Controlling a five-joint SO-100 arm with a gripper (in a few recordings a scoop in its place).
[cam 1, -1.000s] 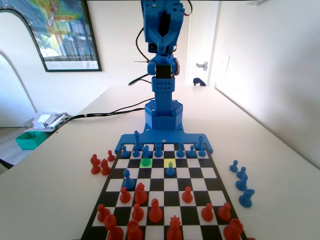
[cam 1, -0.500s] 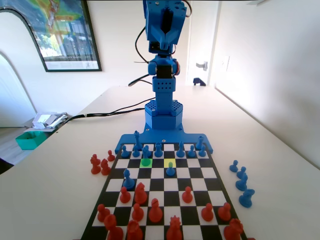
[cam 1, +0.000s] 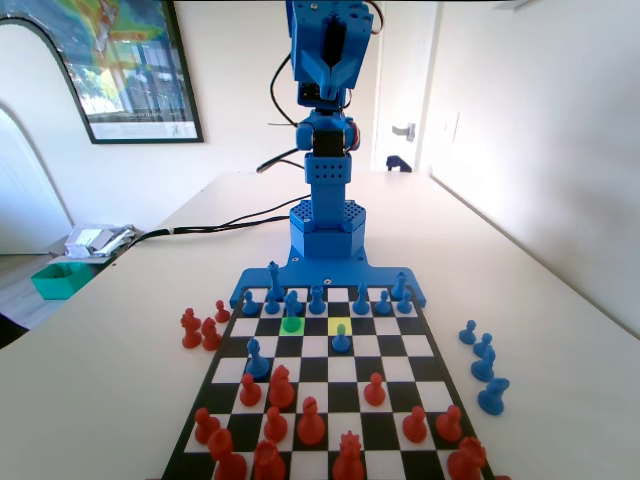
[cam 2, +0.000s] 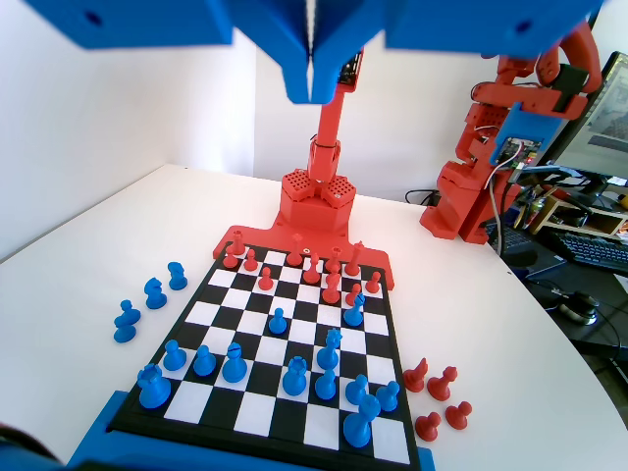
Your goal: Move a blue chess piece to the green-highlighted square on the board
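Black-and-white chequered board (cam 1: 415, 346) flat on a pale table (cam 1: 560, 300). Blue pieces at the arm's end and red pieces at the camera's end in the fixed view.

Blue gripper (cam 2: 312, 90) high above the board, jaws pressed together along a thin seam, holding nothing.

Bright green-highlighted square (cam 1: 291, 326) in the third row from the arm, left of centre in the fixed view.

Slim blue chess piece (cam 1: 292, 302) upright at that square's far edge, its base seeming to merge into the green. Probably standing on the square, though hard to tell for certain.

From the gripper, well below and a little forward, just right of the seam in the wrist view. Long axis vertical, narrow top uppermost, so any grasp likely straight down from above.
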